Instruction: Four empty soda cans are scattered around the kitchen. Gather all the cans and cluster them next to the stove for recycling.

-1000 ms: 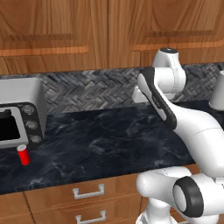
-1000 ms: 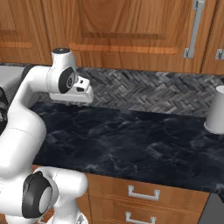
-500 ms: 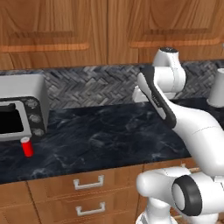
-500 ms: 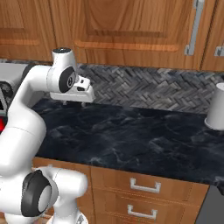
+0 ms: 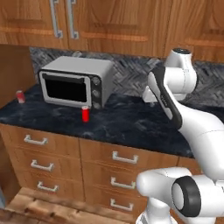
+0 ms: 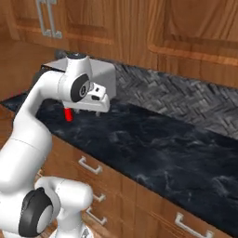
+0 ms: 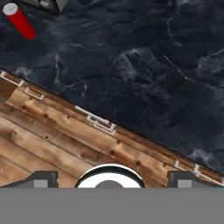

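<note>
Hovering arm above counter (image 6: pixel 153 148), jaws wide, empty

A: Where does the toaster oven (image 5: pixel 76 86) stand?
B: It stands on the worktop (image 5: pixel 131 124), at the back, against the wall and under the cabinets (image 5: pixel 109 22).
A: And the cans?
B: One soda can (image 5: pixel 85 114) stands upright just in front of the oven, near its right end. A second can (image 5: pixel 19 96) stands well apart, to the left of the oven, near the side wall.
A: What is below?
B: Drawers (image 5: pixel 57 153) are under the worktop edge.
</note>
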Available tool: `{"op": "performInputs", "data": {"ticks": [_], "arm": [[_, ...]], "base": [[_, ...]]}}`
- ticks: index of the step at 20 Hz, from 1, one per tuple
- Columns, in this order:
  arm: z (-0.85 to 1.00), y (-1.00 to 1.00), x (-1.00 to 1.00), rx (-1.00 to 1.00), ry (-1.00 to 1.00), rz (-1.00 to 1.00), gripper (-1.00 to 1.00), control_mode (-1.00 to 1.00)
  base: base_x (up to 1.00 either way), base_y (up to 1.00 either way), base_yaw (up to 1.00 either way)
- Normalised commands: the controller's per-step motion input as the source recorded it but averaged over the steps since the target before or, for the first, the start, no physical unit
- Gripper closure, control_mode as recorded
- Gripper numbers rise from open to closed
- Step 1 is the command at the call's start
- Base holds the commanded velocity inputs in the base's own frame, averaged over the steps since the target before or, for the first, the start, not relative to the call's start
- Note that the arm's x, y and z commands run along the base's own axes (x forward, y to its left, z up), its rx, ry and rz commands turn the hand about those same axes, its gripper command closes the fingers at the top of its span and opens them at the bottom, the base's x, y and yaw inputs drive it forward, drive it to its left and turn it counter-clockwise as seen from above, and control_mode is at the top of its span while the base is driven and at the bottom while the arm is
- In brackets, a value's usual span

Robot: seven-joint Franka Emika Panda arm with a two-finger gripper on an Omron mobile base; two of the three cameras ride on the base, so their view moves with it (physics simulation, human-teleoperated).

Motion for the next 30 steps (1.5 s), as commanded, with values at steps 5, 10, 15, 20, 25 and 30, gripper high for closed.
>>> {"op": "performInputs", "data": {"ticks": [5,10,15,20,25,30], "arm": [[0.0,0.0,0.0,0.0,0.0,0.0,-1.0,1.0],[0.0,0.0,0.0,0.0,0.0,0.0,-1.0,1.0],[0.0,0.0,0.0,0.0,0.0,0.0,-1.0,1.0],[0.0,0.0,0.0,0.0,0.0,0.0,-1.0,1.0],[0.0,0.0,0.0,0.0,0.0,0.0,-1.0,1.0],[0.0,0.0,0.0,0.0,0.0,0.0,-1.0,1.0]], "base": [[-0.01,-0.01,0.9],[0.0,0.0,0.91],[0.05,-0.01,0.89],[0.1,-0.06,0.9],[0.25,-0.18,0.49],[0.53,-0.11,0.22]]}}
